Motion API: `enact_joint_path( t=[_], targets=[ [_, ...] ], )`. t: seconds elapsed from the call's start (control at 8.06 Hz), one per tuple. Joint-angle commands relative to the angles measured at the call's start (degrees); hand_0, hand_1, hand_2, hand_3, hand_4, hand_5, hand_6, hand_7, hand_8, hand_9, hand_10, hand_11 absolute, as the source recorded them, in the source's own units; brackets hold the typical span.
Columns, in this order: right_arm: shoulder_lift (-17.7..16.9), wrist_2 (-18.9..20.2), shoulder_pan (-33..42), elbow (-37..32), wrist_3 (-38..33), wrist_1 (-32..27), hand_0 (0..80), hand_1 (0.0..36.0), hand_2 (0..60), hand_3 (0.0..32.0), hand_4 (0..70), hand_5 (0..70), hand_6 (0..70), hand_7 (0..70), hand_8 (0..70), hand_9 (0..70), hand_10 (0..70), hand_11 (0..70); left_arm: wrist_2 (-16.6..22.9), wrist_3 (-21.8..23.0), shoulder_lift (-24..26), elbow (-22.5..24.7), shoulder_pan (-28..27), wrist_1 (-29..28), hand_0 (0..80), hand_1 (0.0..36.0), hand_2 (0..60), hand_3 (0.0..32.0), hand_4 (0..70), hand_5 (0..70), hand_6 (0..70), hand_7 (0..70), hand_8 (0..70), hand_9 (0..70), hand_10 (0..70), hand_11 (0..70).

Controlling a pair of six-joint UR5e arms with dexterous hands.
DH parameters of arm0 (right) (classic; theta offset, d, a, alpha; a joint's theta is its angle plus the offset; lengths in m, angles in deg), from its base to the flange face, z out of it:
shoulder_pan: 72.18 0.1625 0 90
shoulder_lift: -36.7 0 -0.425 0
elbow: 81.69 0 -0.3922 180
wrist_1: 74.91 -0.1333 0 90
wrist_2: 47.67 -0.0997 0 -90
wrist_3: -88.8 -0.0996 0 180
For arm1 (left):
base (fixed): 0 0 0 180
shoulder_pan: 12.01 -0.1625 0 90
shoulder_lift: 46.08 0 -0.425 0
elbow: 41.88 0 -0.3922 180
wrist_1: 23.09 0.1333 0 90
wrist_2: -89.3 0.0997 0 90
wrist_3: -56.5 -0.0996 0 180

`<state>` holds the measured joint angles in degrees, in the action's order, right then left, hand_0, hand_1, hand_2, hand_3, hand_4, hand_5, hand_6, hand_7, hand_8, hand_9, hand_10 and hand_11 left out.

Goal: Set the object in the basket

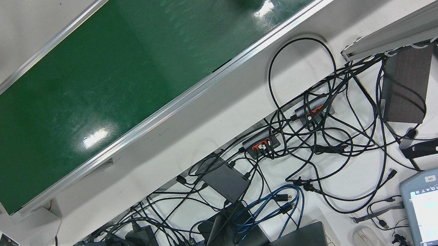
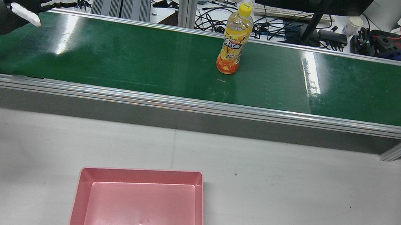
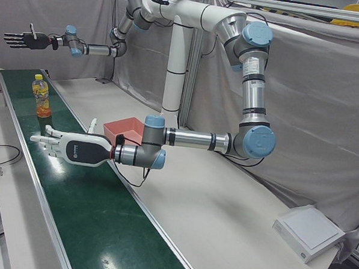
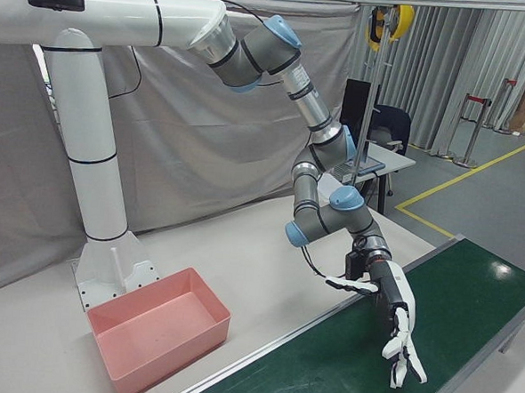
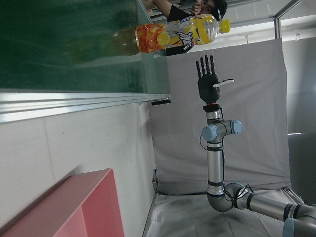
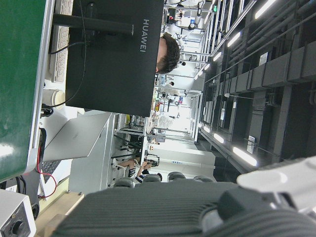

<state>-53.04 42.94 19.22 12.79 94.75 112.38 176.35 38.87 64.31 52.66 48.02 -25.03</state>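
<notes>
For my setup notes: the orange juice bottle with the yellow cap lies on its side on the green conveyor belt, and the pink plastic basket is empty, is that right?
Not quite: the orange juice bottle with the yellow cap stands upright on the green conveyor belt, as the rear view shows. The pink plastic basket is indeed empty.

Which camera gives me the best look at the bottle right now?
Rear view: the bottle stands whole and upright on the belt. Front view crops it at the top edge, left-front shows it small, left hand view shows it sideways; the others miss it.
</notes>
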Motion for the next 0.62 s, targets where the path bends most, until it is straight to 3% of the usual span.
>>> enact_joint_path(
  t=[0.0, 0.5],
  targets=[
    [0.0, 0.0, 0.0, 0.0, 0.0, 0.0, 0.0, 0.0, 0.0, 0.0, 0.0, 0.0, 0.0, 0.0, 0.0, 0.0, 0.0, 0.0, 0.0, 0.1, 0.2, 0.0, 0.0, 0.0, 51.9, 9.8, 0.0, 5.6, 14.9, 24.9, 2.5, 1.6, 11.4, 12.1, 9.8, 15.3],
    [0.0, 0.0, 0.0, 0.0, 0.0, 0.0, 0.0, 0.0, 0.0, 0.0, 0.0, 0.0, 0.0, 0.0, 0.0, 0.0, 0.0, 0.0, 0.1, 0.0, 0.2, 0.0, 0.0, 0.0, 51.7, 9.5, 0.0, 5.4, 14.9, 25.3, 2.8, 1.7, 11.4, 12.1, 9.7, 15.2]
  ],
)
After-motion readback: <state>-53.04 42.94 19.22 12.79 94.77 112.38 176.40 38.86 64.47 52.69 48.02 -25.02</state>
